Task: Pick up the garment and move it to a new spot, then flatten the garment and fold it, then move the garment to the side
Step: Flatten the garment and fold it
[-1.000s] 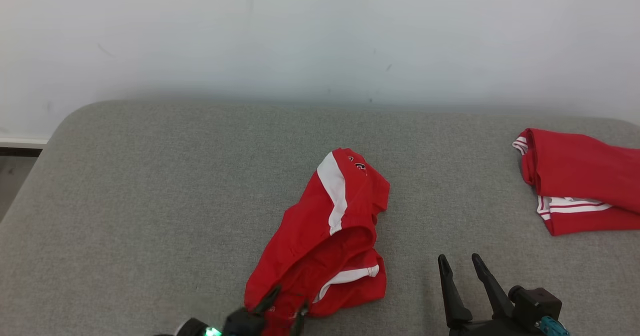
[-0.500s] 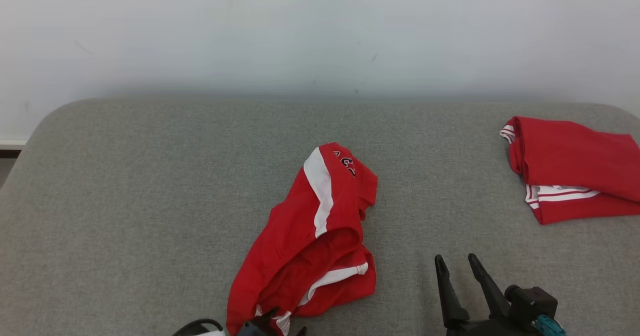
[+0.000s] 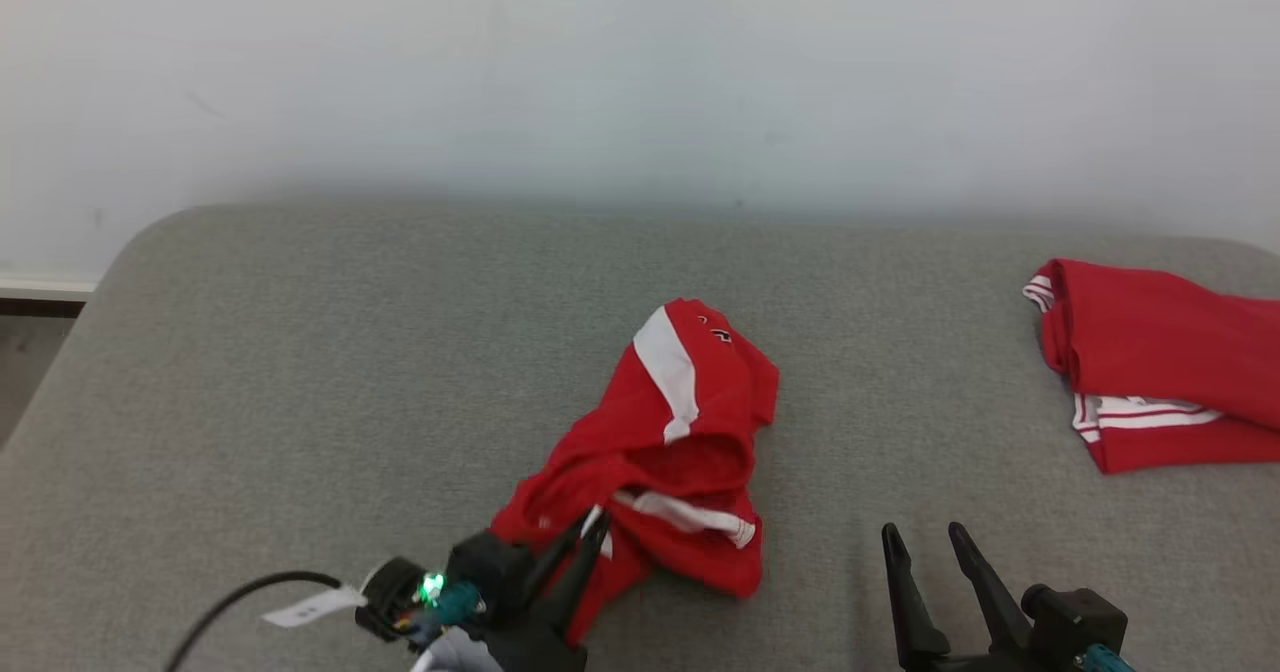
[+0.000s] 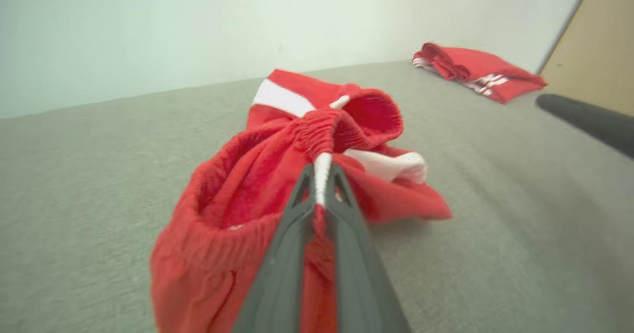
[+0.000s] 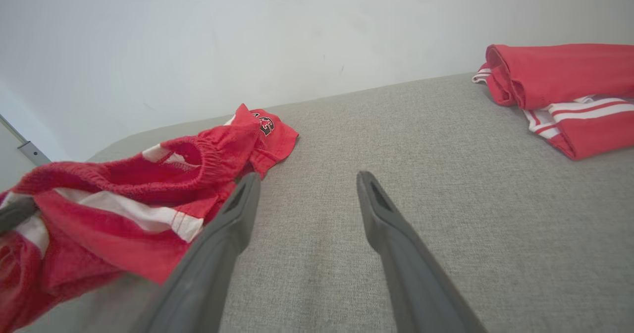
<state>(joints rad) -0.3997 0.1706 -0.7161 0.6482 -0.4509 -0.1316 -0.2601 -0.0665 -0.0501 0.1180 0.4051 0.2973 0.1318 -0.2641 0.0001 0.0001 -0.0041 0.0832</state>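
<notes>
The garment is a pair of red shorts with white side stripes, crumpled in the middle of the grey cushioned surface. My left gripper is shut on its near edge, pinching the elastic waistband and a white strip between the two dark fingers. The cloth near the grip is lifted and bunched. My right gripper stands open over bare cushion to the right of the garment, nothing between its fingers.
A second red garment with white stripes lies folded at the right edge. A pale wall runs behind the cushion. The cushion's rounded left corner drops toward the floor.
The left gripper has closed on the garment's near edge and pulled it up and inward, bunching the lower part. The head view shifted and came back. The right gripper has held still.
</notes>
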